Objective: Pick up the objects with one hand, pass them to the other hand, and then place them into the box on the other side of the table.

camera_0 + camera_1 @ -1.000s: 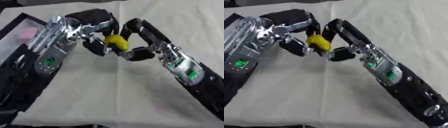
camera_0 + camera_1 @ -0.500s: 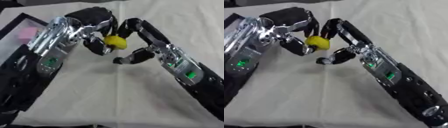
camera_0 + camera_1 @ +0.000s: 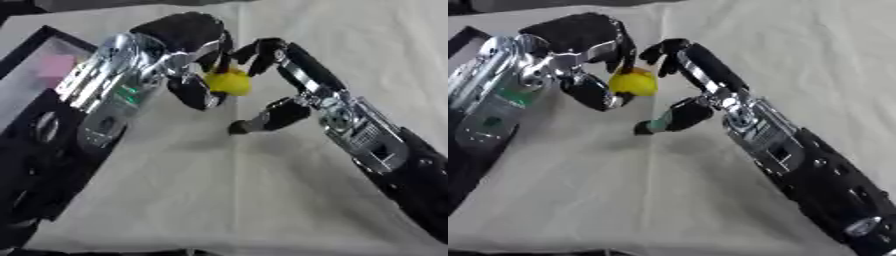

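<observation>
The left hand [image 3: 188, 65] curls around the small yellow ball [image 3: 229, 82]; beside it, the right hand [image 3: 284, 85] is spread. It looks light, smooth and likely to roll, so pinching across its middle seems safest.

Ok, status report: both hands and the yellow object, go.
Left hand curled on yellow object. Right hand open beside it, thumb off. Box at left, pink item inside. Path unobstructed.

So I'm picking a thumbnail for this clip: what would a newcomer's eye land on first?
The bright yellow object, held above the middle of the cloth-covered table where the two black and silver hands meet. The left hand curls round it, while the right hand is opened, thumb pointing left. At the left edge sits the black-rimmed box with something pink inside.
</observation>
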`<state>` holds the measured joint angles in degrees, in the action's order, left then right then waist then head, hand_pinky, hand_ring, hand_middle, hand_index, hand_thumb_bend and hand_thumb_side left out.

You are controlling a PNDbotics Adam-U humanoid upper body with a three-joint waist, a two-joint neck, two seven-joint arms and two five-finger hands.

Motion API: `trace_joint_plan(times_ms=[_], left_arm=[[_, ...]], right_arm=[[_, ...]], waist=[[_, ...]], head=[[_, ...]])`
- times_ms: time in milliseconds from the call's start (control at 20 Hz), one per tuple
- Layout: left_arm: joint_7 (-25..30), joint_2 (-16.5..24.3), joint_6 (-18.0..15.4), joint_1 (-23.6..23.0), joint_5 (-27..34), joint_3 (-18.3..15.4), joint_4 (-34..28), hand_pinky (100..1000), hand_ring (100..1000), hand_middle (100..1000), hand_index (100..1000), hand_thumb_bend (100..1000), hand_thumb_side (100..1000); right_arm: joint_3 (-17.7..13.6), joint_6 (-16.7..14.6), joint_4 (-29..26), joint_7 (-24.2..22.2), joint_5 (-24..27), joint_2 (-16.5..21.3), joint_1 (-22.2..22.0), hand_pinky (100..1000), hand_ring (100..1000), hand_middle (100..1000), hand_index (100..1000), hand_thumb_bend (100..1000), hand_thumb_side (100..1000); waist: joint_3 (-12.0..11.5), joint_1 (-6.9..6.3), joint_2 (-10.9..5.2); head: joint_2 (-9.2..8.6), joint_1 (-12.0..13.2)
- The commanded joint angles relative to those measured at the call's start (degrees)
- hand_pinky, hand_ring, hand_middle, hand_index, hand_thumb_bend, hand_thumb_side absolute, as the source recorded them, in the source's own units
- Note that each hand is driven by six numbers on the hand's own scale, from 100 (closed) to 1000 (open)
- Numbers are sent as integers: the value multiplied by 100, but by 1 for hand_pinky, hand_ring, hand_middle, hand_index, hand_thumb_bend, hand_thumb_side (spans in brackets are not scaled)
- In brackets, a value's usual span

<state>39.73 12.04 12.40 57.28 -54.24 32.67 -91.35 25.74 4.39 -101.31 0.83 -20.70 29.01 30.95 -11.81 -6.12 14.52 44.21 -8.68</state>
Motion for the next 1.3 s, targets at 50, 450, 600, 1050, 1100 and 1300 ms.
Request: trace_joint_plan(times_ms=[50, 450, 600, 1050, 1100, 1300], left_arm=[[84, 119, -14, 63, -84, -76, -75, 645, 530, 341, 364, 326, 100], [243, 172, -10, 26, -136, -150, -141, 643, 528, 340, 362, 335, 100], [264, 236, 27, 0, -145, -206, -187, 643, 528, 340, 362, 337, 100], [90, 490, 237, -152, -136, -492, -491, 646, 525, 338, 366, 309, 100], [54, 528, 284, -169, -107, -538, -536, 648, 524, 337, 367, 300, 100], [-87, 709, 478, -227, 39, -735, -665, 652, 522, 336, 370, 273, 100]], right_arm=[[-65, 94, -96, 72, -72, 88, 52, 639, 601, 668, 781, 852, 248], [-85, 254, -122, 217, -85, 126, 28, 640, 607, 681, 781, 846, 243], [-101, 319, -121, 282, -80, 152, 1, 647, 618, 696, 782, 843, 240], [-122, 392, -161, 290, -138, 260, -108, 656, 627, 710, 784, 842, 240], [-125, 394, -169, 285, -143, 268, -116, 656, 627, 710, 784, 842, 240], [-132, 395, -214, 260, -155, 302, -141, 658, 627, 709, 784, 843, 240]], waist=[[1, 19, -181], [-4, 15, -202], [-12, 18, -209], [-22, 47, -217], [-23, 49, -217], [-27, 54, -223]], head=[[-9, 19], [-9, 24], [-9, 26], [-9, 45], [-9, 46], [-9, 54]])
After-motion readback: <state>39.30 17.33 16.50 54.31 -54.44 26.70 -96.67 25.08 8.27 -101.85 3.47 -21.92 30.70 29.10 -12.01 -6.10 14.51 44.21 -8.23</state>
